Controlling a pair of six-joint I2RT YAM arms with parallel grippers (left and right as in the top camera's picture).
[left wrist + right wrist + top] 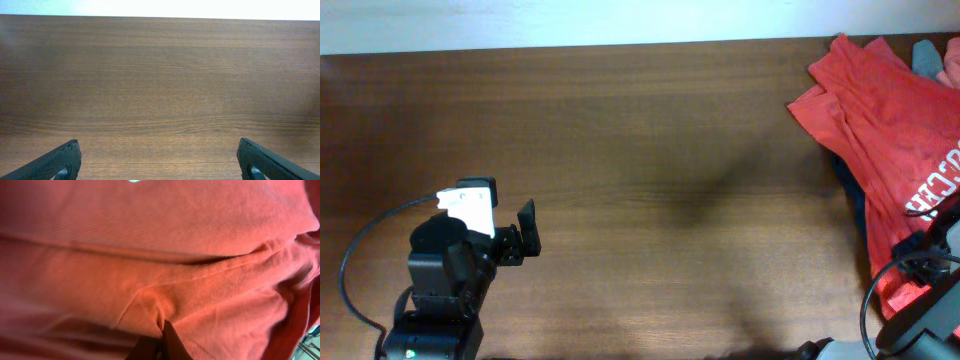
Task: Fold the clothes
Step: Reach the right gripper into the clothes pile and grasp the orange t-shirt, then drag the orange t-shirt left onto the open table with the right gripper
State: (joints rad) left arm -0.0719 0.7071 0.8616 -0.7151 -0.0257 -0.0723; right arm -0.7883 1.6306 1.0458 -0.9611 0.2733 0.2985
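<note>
Table (620,150): wood, the work lies at its far right edge. Clothes (850,185): heaped there, orange-red shirt (895,120) on top, lettering showing. Left gripper (157,160): fingers wide apart over the wood, well apart from the heap. Right gripper (162,345): fingers together, pinching a ridge of shirt cloth. Recommendation: lift slowly, check that only one layer is caught, then draw the shirt to mid-table and spread it flat.
</note>
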